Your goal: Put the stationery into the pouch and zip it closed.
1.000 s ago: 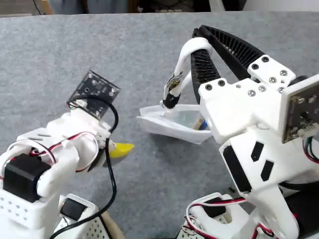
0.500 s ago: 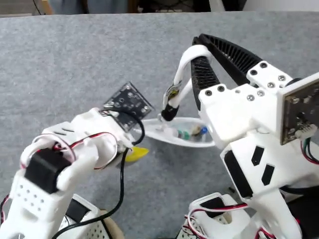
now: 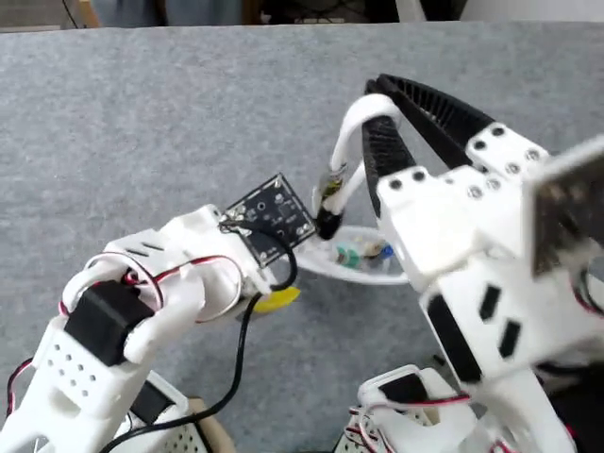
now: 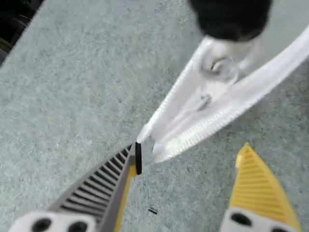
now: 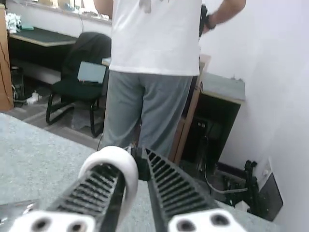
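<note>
A clear pouch (image 3: pixel 377 267) lies on the grey table with small green and blue stationery (image 3: pixel 363 253) inside. A white strap (image 3: pixel 351 132) runs from a black fitting (image 3: pixel 327 223) at the pouch's left end up to my right gripper (image 3: pixel 376 90), which is shut on the strap (image 5: pixel 112 162) above the table. My left gripper (image 4: pixel 192 153) is open at the pouch's left end (image 4: pixel 193 121), its black ribbed finger (image 4: pixel 111 181) on one side and its yellow finger (image 4: pixel 253 186) on the other. The pouch's corner almost touches the ribbed fingertip. In the high view the yellow finger (image 3: pixel 276 299) peeks out under the left wrist.
Grey felt table (image 3: pixel 142 113) stretches open to the left and far side. Both arm bases crowd the near edge. Behind the table a person (image 5: pixel 149 63) stands by a desk and a black chair (image 5: pixel 82 77).
My left arm swung right across the table until its open fingers reached the pouch's left end. The pouch flattened and drew a little to the right under the strap.
</note>
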`<state>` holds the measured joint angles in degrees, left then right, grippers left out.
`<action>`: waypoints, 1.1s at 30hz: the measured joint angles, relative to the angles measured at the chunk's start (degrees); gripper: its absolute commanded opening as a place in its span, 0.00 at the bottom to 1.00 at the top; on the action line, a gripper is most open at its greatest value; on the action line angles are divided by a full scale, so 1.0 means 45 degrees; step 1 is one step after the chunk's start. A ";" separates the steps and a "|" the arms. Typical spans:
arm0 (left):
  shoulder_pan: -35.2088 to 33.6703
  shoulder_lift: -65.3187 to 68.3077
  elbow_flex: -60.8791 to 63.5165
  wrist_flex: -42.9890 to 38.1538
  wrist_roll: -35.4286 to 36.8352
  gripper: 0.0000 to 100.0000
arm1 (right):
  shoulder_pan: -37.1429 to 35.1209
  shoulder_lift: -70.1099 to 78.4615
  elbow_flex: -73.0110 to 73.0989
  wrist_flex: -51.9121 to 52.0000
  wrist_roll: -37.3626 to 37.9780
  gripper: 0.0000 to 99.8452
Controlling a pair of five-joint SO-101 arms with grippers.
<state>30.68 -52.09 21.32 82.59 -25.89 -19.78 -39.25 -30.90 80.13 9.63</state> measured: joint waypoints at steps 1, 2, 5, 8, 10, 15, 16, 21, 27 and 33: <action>-0.0039 0.0137 0.0000 -0.0137 -0.0020 0.32 | 0.0000 -0.0156 0.0000 0.0000 0.0000 0.01; -0.0078 0.0313 -0.0039 -0.0156 -0.0117 0.32 | 0.0000 -0.0254 0.0000 0.0000 0.0000 0.01; -0.0020 0.0781 -0.0449 -0.0195 -0.0274 0.32 | -0.0020 -0.0332 -0.0020 0.0059 0.0000 0.01; 0.0391 0.1133 -0.0918 -0.0195 -0.0274 0.28 | -0.0020 -0.0332 -0.0020 0.0078 0.0000 0.01; 0.0606 0.1328 -0.1192 -0.0195 -0.0274 0.26 | -0.0020 -0.0332 -0.0020 0.0078 0.0000 0.01; 0.0410 0.1426 -0.1778 -0.0215 -0.1114 0.26 | -0.0020 -0.0332 -0.0020 0.0078 0.0000 0.01; 0.0215 0.1426 -0.1836 -0.0215 -0.1172 0.26 | -0.0020 -0.0332 -0.0020 0.0078 0.0000 0.01; -0.0488 0.1426 -0.2227 0.0821 -0.1289 0.26 | -0.0020 -0.0332 -0.0020 0.0078 0.0000 0.01; -0.0567 0.1407 -0.3692 0.2012 -0.1289 0.26 | -0.0059 -0.0313 -0.0020 0.0078 0.0000 0.01; -0.0567 0.1407 -0.3966 0.1993 -0.1289 0.26 | -0.0039 -0.0332 -0.0020 0.0078 0.0000 0.01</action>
<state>28.13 -45.76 3.47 91.56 -31.69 -19.96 -40.75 -30.99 80.48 9.63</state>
